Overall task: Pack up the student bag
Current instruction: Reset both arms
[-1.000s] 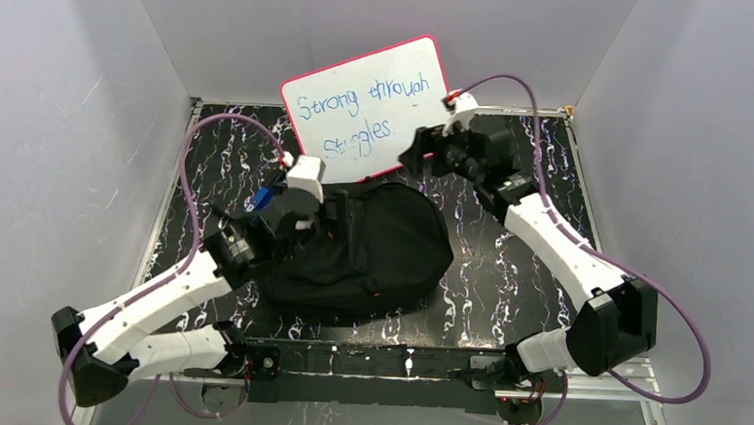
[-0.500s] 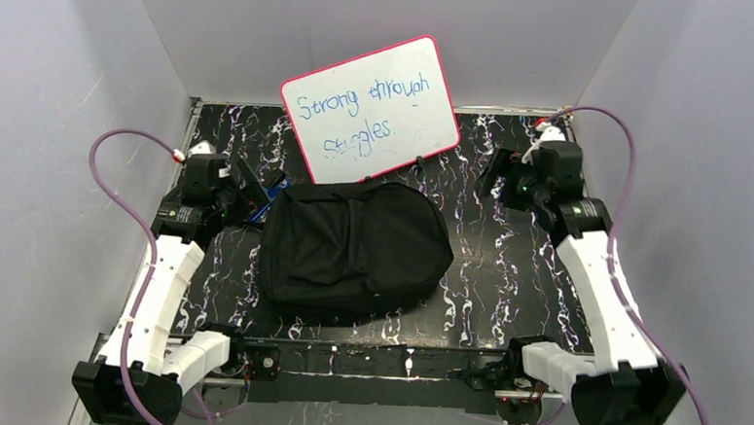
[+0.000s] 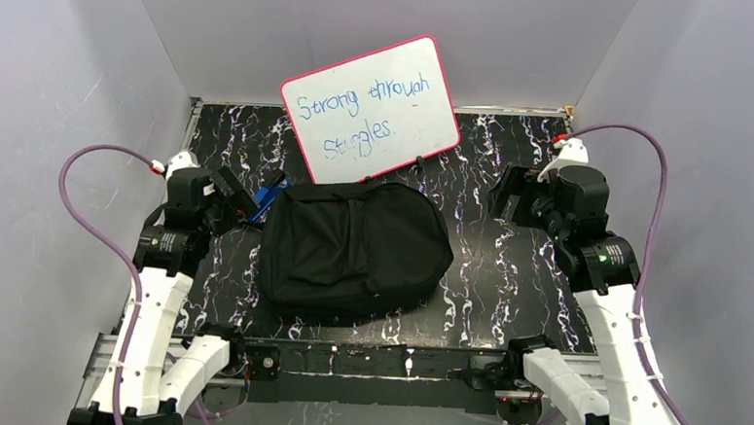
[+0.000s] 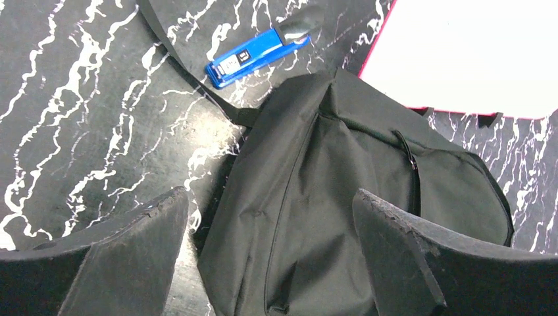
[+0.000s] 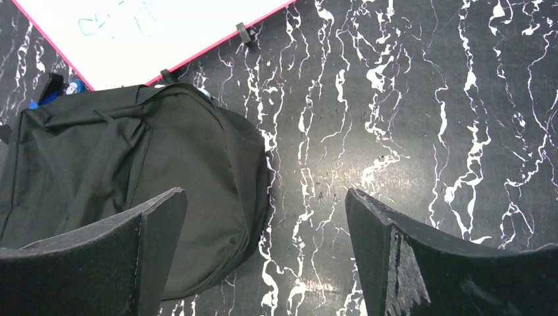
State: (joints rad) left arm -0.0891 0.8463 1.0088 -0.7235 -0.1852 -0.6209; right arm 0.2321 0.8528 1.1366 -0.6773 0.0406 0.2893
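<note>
Both my arms swing back off the bag (image 3: 352, 245) | left gripper (image 3: 243, 194) and right gripper (image 3: 510, 195) spread wide, empty | bag lies flat mid table (image 3: 506, 287) | soft, floppy; pinch fabric beside zipper (image 4: 411, 158).

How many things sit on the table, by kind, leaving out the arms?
bag: 1
whiteboard: 1
stapler: 1
Total: 3
</note>
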